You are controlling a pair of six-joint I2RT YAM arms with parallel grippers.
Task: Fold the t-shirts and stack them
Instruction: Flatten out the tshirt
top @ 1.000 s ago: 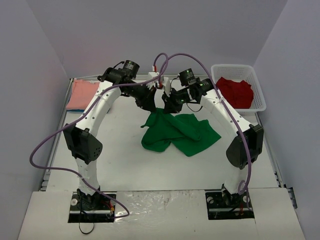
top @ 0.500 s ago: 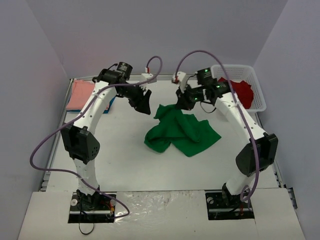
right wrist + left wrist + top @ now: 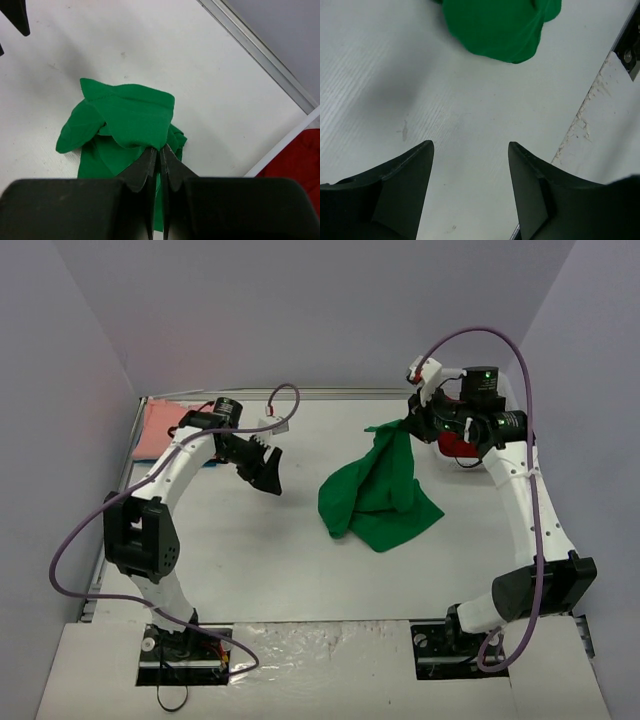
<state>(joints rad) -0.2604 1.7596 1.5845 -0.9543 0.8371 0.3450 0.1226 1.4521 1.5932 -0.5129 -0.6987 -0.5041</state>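
From above: right gripper (image 3: pixel 411 426) pinches the green t-shirt (image 3: pixel 378 490) by its top edge; left gripper (image 3: pixel 264 478) gapes empty, well to its left; one pink t-shirt (image 3: pixel 158 426), one red t-shirt (image 3: pixel 456 444). Left wrist: jaws spread, green ahead; right wrist: jaws clamped on green.

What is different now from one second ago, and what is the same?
The left gripper let go of the green shirt, opened and drew back to the left. The right gripper, still shut on it, pulled it up and rightward. The pink shirt and red shirt stayed in place.
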